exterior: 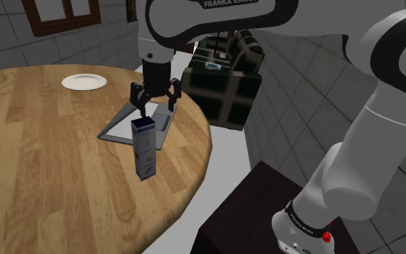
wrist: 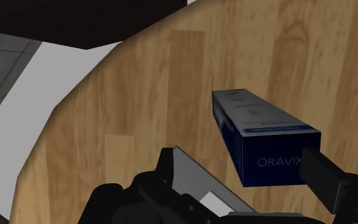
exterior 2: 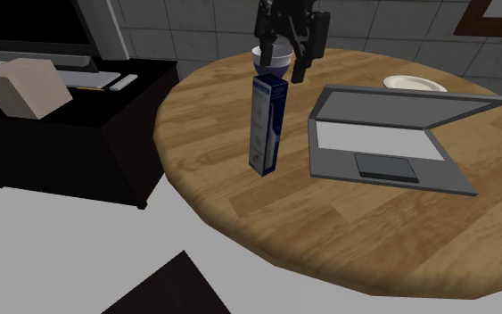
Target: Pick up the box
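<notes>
One tall blue-and-white box (exterior: 143, 148) stands upright on the round wooden table (exterior: 42, 180) in my shoulder view, with the black gripper (exterior: 156, 107) spread just above it. Second exterior view: an open grey laptop (exterior 2: 391, 134) sits beside it. Wrist view: fingers (wrist: 323, 175) apart, clasping nothing.

The shoulder view looks down from beside the stand (exterior: 266, 209) across the round wooden desk (exterior: 50, 173) toward a tiled wall. The second exterior view crosses it roughly at right angles, from nearer. The wrist view peers down from close above. All three share the blue box (exterior: 143, 148) and the laptop (exterior: 120, 127).
</notes>
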